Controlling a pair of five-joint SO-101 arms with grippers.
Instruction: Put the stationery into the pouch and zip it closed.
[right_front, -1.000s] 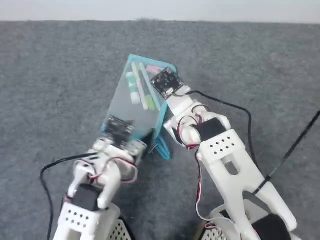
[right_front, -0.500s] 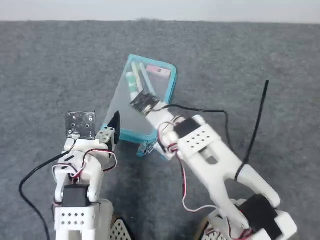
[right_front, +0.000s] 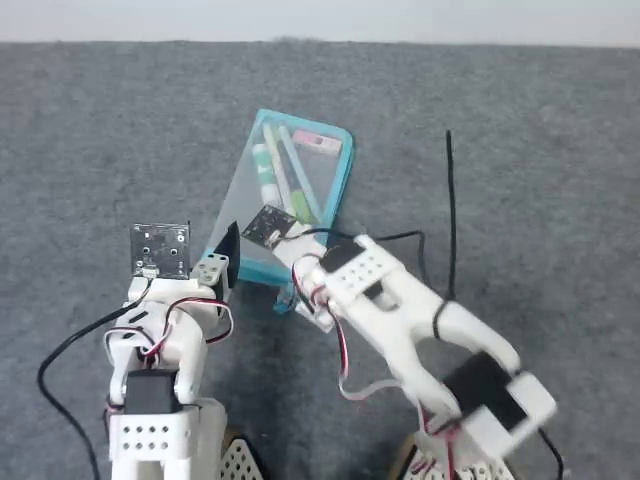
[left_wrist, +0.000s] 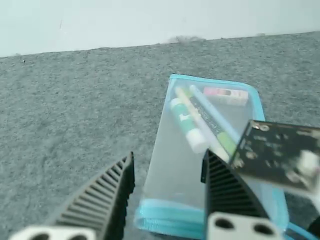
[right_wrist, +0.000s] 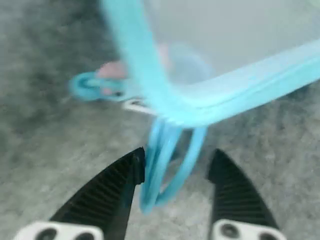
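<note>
**A:** How far along is it?

**B:** The filling looks done. The clear plastic pouch with turquoise trim (right_front: 250, 215) lies flat on the grey felt-like worktop (right_front: 100, 120). The stationery (right_front: 272, 178) is inside at its far end: pens, a white-and-green stick and a small pink eraser (right_front: 317, 141).

**A:** And the zip?

**B:** I cannot tell whether it is closed. I'd judge that the 1 step left.

**A:** Where are the 2 claws?

**B:** The right claw (right_wrist: 177, 152) is at the pouch's near end, jaws apart. The turquoise cord loop (right_wrist: 165, 175) hangs between them, not pinched. The left claw (left_wrist: 168, 157) is about half open and has hold of nothing. It hovers just beside the pouch's near corner.
</note>
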